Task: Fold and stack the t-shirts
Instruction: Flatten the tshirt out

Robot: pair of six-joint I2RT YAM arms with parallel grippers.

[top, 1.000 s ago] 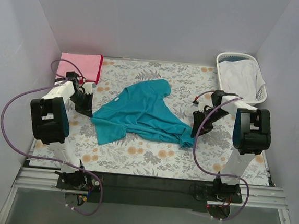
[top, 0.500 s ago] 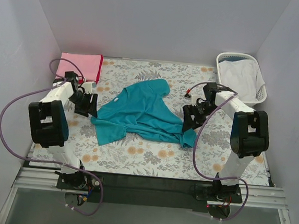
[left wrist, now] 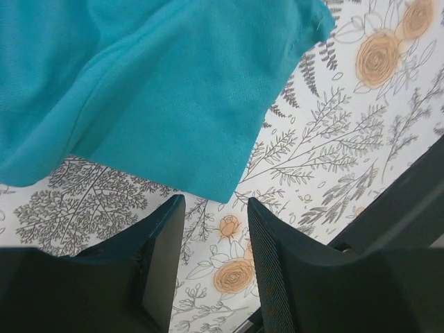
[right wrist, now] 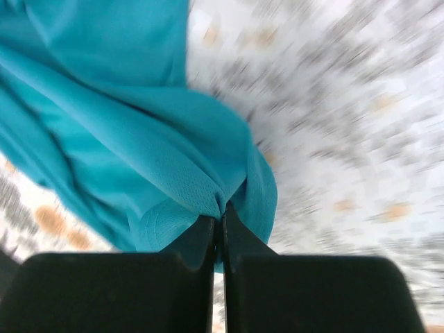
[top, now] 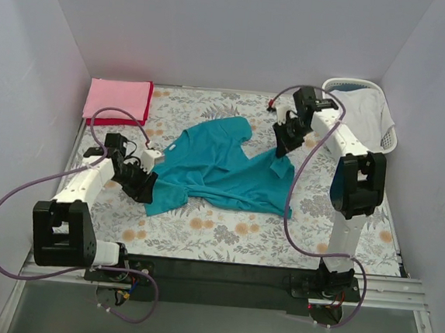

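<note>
The teal-blue t-shirt (top: 215, 166) lies rumpled in the middle of the floral mat. My right gripper (top: 281, 146) is shut on a pinch of its right side (right wrist: 208, 139), and the fabric bunches at the fingertips (right wrist: 220, 208), lifted above the mat. At the shirt's near-left corner my left gripper (top: 144, 187) stands open. Its fingers (left wrist: 163, 257) rest just short of the teal corner (left wrist: 173, 104), with only mat between them. The pink t-shirt (top: 118, 99) lies folded at the back left, with a red edge (top: 149, 102) showing under it.
A white slatted laundry basket (top: 388, 119) holding white cloth stands at the back right corner. Pale grey walls close in the left, back and right sides. The mat's near edge meets the black rail where the arm bases are bolted.
My right gripper has swung from the shirt's near-right hem toward the back, shut on the fabric and dragged that side up. My left arm has moved nearer, to the shirt's near-left corner, and opened.
</note>
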